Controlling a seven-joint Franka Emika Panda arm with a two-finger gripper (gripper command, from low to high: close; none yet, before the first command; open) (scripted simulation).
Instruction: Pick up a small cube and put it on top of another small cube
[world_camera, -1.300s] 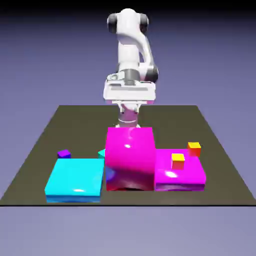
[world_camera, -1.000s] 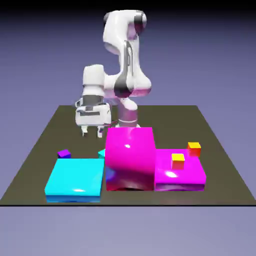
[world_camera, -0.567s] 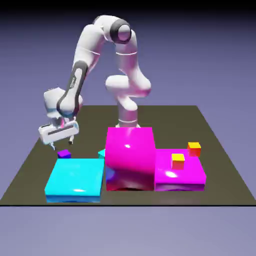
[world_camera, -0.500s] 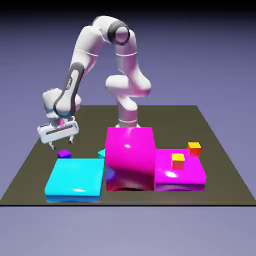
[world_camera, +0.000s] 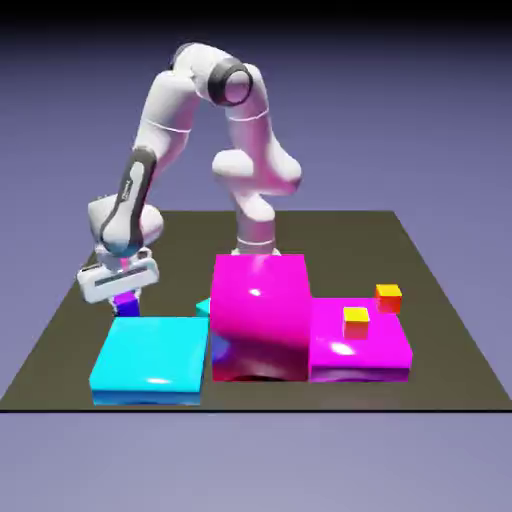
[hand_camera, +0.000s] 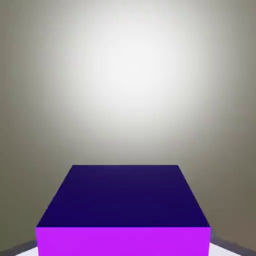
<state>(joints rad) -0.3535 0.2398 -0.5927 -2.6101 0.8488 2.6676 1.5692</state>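
Fingers (world_camera: 126, 305) closed on the purple cube (world_camera: 127, 306), behind the flat cyan slab (world_camera: 151, 356).

The exterior view is bright; small white glints mark the glossy cyan slab (world_camera: 152, 355) near the bench's (world_camera: 330, 235) near-left corner; the backdrop (world_camera: 420, 120) darkens to black above; in the hand view, a broad white glare washes the surface (hand_camera: 135, 65), dimming outward.

A flat cyan block (world_camera: 152, 354) lies on the desk (world_camera: 330, 235); beside it stands a big magenta block (world_camera: 260, 318). A yellow cube (world_camera: 356, 322) sits on the flat magenta slab (world_camera: 385, 345), near an orange cube (world_camera: 388, 298).
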